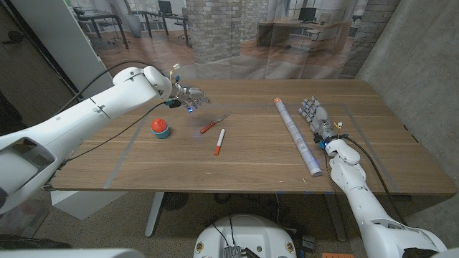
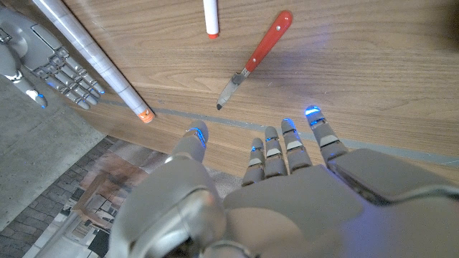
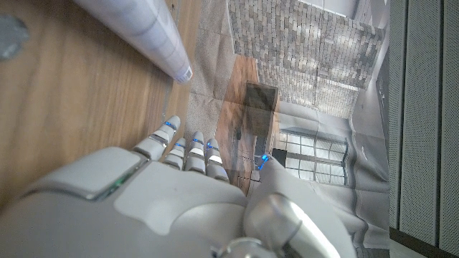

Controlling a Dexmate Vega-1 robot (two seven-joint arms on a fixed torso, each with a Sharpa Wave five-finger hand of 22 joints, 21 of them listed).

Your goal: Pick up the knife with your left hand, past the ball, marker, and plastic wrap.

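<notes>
My left arm reaches out over the tabletop [image 1: 251, 154], and my left hand [image 1: 188, 98] hovers with its fingers [image 2: 287, 143] spread, holding nothing. My right hand [image 1: 318, 119] sits low by the far side, its fingers [image 3: 188, 147] extended together, empty too.

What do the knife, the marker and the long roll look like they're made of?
Knife: glossy red handle, likely plastic; dull grey pointed blade, looks like metal. Marker: smooth white barrel with red tip, probably plastic. Plastic wrap: long tube, translucent whitish sheen like rolled film; its core can't be told.
</notes>
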